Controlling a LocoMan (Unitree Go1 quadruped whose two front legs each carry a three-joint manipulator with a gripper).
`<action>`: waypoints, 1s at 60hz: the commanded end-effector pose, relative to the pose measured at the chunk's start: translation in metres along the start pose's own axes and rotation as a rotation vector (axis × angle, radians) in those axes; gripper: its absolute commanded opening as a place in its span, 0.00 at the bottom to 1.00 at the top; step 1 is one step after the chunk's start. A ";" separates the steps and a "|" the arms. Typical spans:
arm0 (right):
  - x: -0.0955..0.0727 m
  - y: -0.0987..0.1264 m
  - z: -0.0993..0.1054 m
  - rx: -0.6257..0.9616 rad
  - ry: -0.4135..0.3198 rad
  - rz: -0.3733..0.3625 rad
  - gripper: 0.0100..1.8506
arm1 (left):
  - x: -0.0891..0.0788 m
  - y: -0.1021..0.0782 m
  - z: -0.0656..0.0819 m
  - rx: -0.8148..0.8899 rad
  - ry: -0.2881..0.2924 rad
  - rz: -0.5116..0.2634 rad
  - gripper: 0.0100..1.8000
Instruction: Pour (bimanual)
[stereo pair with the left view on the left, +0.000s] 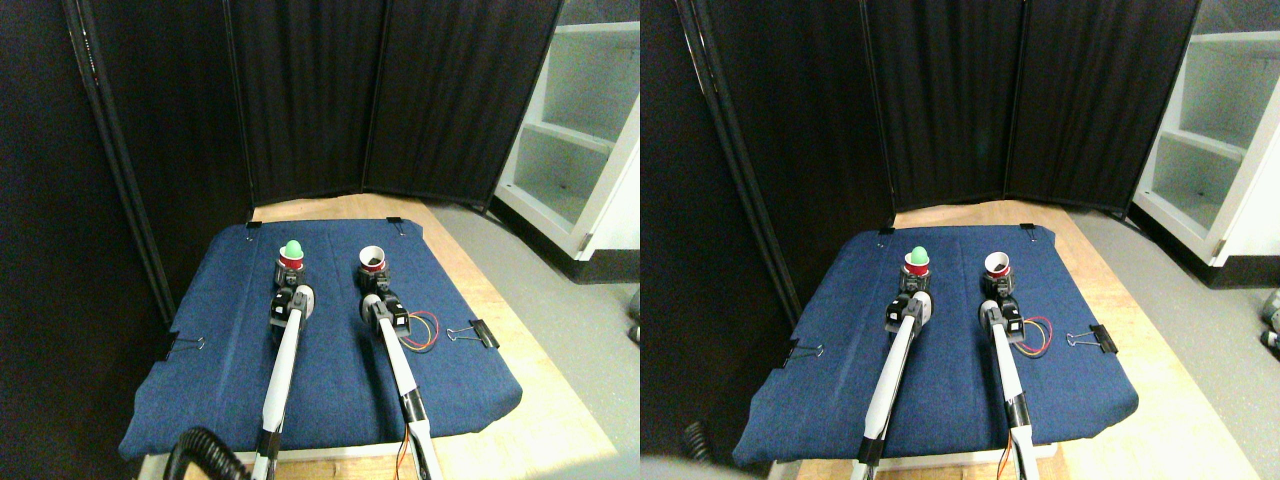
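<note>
Two small red cups stand on the blue cloth (220, 300). The left cup (291, 260) carries a green ball (293, 247) in its mouth. White lines the inside of the right cup (373, 260), and something dark lies in it. My left gripper (288, 278) sits right at the base of the left cup, at the end of its pale arm. At the foot of the right cup is my right gripper (374, 283). Both grippers are too small here for the contact to be made out.
Binder clips (476, 333) pin the cloth to a wooden board (520, 330). Red and yellow wires (425, 330) loop beside the right arm. Black curtains close off the back and left. A white shelf unit (580, 130) stands at the back right on grey floor.
</note>
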 end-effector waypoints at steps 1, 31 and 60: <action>0.000 0.000 0.003 0.017 -0.022 0.008 0.00 | 0.001 0.002 -0.003 -0.001 -0.005 -0.017 0.00; -0.002 -0.007 0.007 0.024 -0.043 -0.030 0.03 | -0.006 0.020 -0.004 0.024 -0.093 -0.001 0.00; -0.008 -0.008 0.008 0.084 -0.026 -0.113 0.28 | -0.012 0.022 -0.002 0.044 -0.111 -0.010 0.20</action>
